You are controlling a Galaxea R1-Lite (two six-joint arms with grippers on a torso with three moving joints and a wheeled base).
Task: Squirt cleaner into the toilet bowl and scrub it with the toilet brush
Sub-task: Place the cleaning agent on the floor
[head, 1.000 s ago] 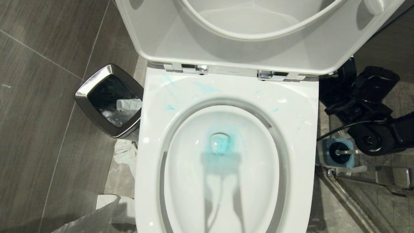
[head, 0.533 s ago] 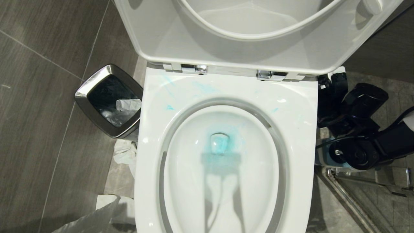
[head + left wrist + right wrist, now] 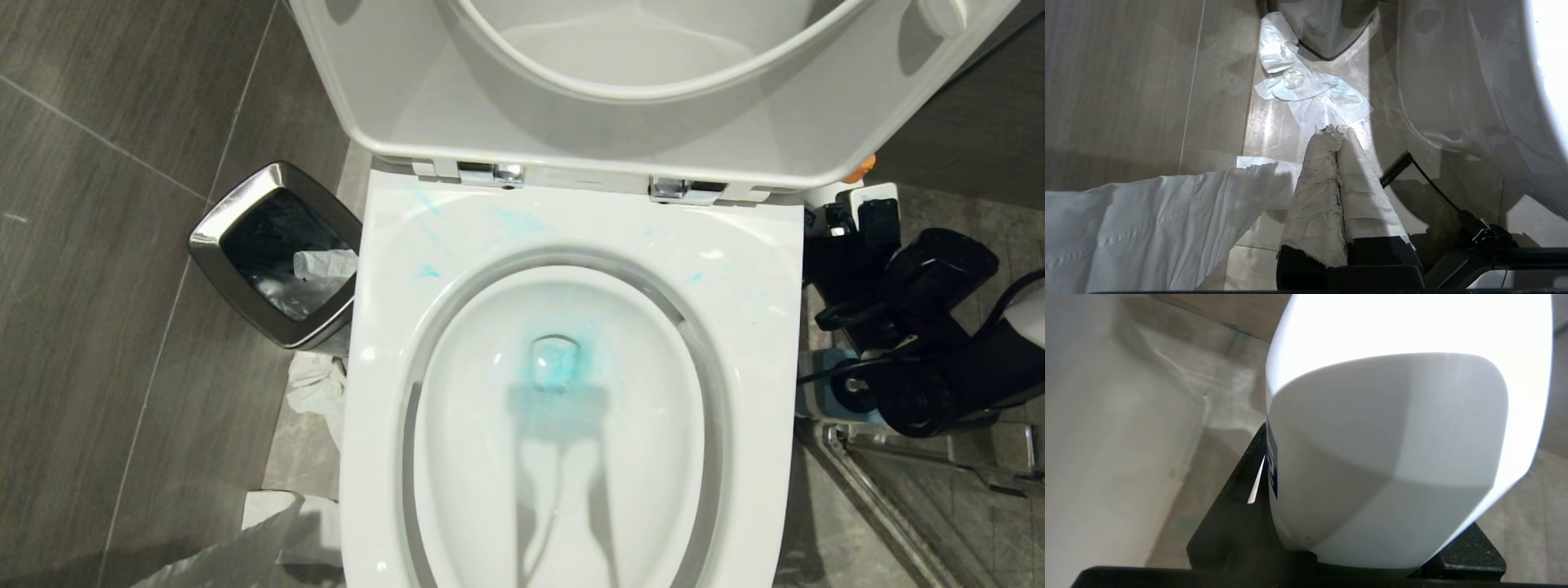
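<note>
White plastic fills the right gripper (image 3: 1372, 555): its jaws stand partly open, clamped on a white bottle (image 3: 1388, 457) that sits squarely between them, beside the toilet bowl (image 3: 759, 327). Turquoise cleaner (image 3: 557, 371) tints the basin water, well apart from those jaws. The left gripper (image 3: 1336, 136), wrapped in tissue, has its jaws closed together over the floor (image 3: 1126, 81), holding nothing.

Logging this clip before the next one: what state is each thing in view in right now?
Toilet bowl: lid and seat up, blue smears on rim.
Cleaner: tints the water blue.
Bin: open, paper inside.
Brush holder: on the floor, beside the toilet bowl.
White bottle: held.
Right gripper: partly open, clamped on the white bottle.
Left gripper: shut, wrapped in paper.
</note>
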